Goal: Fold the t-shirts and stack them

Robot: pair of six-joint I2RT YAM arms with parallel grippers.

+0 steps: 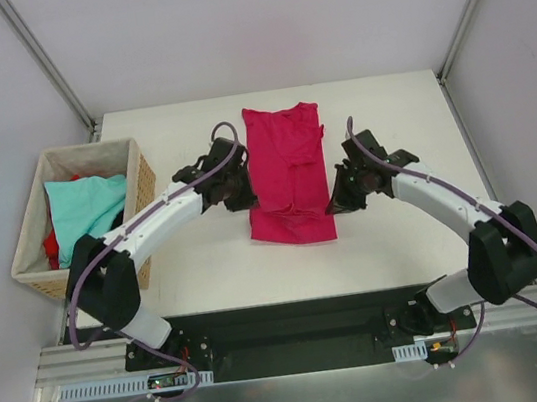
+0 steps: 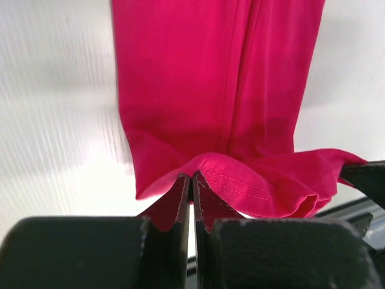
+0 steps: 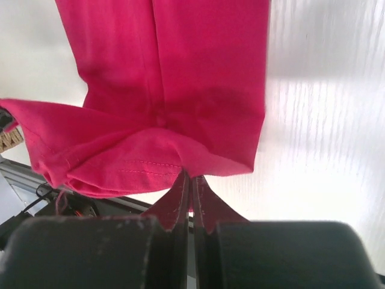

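A crimson-magenta t-shirt lies lengthwise on the white table, narrowed into a long strip with its collar end at the far side. My left gripper is shut on the shirt's left edge. In the left wrist view the left gripper pinches a stitched hem of the crimson-magenta t-shirt, which is lifted and curled over. My right gripper is shut on the right edge. The right wrist view has the right gripper pinching the same hem of the crimson-magenta t-shirt. A light teal t-shirt and a red t-shirt lie in the basket.
A woven wicker basket stands at the table's left edge, beside my left arm. The white table is walled by pale panels on three sides. A black mounting rail runs along the near edge.
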